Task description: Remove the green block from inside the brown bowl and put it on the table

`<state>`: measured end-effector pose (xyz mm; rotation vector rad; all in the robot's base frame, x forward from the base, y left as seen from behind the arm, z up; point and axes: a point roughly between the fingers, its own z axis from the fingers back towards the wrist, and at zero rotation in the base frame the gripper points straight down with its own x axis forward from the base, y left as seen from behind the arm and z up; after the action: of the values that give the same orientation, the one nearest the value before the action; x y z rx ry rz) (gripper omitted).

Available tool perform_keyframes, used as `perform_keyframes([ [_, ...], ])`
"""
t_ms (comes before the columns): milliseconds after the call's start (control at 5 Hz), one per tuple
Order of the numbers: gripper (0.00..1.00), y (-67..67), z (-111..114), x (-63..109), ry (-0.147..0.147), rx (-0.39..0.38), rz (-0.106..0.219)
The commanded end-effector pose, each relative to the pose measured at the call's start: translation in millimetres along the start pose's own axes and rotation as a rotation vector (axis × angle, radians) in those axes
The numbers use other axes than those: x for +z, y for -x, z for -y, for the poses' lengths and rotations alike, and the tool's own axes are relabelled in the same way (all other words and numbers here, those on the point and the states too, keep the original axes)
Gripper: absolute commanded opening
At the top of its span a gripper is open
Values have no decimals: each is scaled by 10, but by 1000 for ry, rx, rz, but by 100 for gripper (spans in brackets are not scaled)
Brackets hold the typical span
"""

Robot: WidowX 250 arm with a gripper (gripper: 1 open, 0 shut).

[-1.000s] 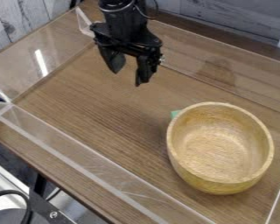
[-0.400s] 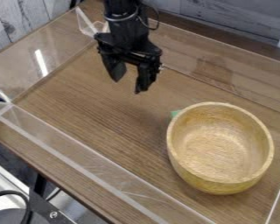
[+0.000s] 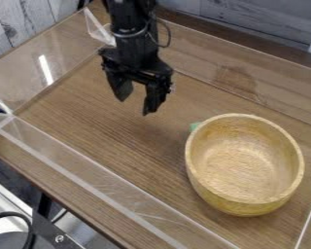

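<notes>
The brown bowl (image 3: 201,170) sits at the right of the table (image 3: 93,131), and its inside looks empty. A tiny green block (image 3: 194,124) shows just outside the bowl's upper-left rim, low against the tabletop. My gripper (image 3: 135,96) hangs over the table to the upper left of the bowl, pointing down. Its black fingers (image 3: 120,88) stand apart with nothing between them, well clear of both the block and the bowl.
Low clear acrylic walls (image 3: 70,163) edge the table along the front and left. A white plank wall (image 3: 22,19) lies behind at the upper left. Bare wood stretches between the gripper and the front wall.
The gripper has come lower and slightly to the left, still open. The bowl and the green block have not moved.
</notes>
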<state>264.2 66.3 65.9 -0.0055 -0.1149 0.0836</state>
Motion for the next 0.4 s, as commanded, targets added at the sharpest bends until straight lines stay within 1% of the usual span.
perform_keyframes([
  [0, 100, 35, 13, 41, -32, 10, 31],
  [200, 100, 83, -135, 17, -82, 3, -7],
])
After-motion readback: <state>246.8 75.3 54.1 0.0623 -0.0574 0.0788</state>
